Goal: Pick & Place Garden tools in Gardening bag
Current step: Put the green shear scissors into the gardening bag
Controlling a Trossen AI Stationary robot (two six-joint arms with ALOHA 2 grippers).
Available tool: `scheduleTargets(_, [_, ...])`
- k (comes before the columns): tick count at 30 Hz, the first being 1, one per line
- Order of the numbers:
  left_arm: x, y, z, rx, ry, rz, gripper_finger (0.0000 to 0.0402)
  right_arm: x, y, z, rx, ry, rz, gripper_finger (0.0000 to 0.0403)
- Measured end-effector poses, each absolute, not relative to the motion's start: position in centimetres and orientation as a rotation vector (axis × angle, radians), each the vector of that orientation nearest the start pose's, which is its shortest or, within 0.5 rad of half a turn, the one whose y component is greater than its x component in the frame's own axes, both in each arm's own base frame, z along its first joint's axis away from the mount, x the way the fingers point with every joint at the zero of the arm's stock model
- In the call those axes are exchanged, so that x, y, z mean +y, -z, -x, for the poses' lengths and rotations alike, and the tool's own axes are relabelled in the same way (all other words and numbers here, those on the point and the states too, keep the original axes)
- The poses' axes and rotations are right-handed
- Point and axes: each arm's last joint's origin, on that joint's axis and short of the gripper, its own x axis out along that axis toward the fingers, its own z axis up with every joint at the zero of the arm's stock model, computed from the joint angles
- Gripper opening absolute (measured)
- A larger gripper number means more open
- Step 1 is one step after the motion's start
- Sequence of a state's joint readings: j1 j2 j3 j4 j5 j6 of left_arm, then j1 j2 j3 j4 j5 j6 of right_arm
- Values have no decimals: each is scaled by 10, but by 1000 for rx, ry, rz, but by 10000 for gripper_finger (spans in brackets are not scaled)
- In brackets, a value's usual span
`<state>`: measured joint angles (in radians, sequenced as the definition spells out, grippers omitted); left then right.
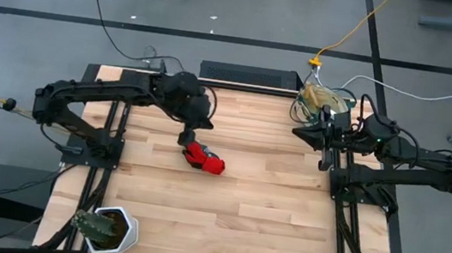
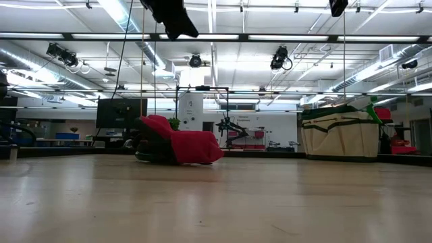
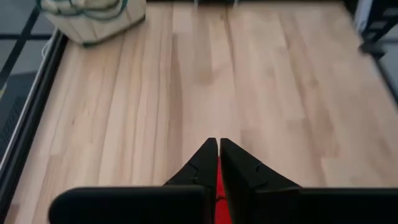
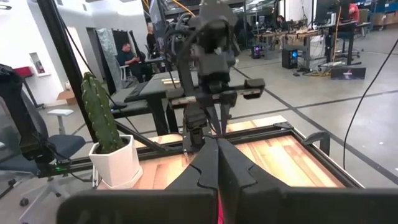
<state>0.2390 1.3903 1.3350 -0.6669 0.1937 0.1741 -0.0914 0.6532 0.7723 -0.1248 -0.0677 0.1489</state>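
Table: a pale wooden table (image 1: 242, 206) seen from above, with a dark arm on each side.
Left gripper (image 1: 187, 139): reaches in over the middle of the table, just beside the far end of the glove. From table height it hangs well above the glove and does not touch it.
Left jaws: clenched almost together with only a thin slit between them. They seem to grasp nothing, though the slit is too narrow to be sure.
Red glove (image 1: 205, 159): lies crumpled on the table, a little towards the far left of its middle, with a dark patch on one side.
Gardening bag (image 1: 319, 98): a beige canvas tote with green trim. It stands upright at the far right corner of the table, with green items poking out of its top.
Right gripper (image 1: 301, 132): waits at the right edge of the table, just beside the bag, pointing towards the middle.
Right jaws: clenched, grasping nothing.
Plant pot (image 1: 119, 236): a white pot holding a cactus, at the near left corner, well apart from the glove.
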Motion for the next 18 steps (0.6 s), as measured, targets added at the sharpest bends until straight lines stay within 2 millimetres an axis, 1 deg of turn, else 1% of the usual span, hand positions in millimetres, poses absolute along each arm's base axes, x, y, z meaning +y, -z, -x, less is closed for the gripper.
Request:
scheduleTargets(4, [67, -333, -293, 772, 15, -32, 13, -11, -351, -143, 14, 25, -146, 0])
scheduleTargets(13, [81, -300, -312, 899, -4, 7, 7, -11, -350, -143, 22, 26, -133, 0])
scheduleTargets(18, [86, -282, -317, 997, -11, 14, 5, -11, -350, -143, 24, 26, -128, 0])
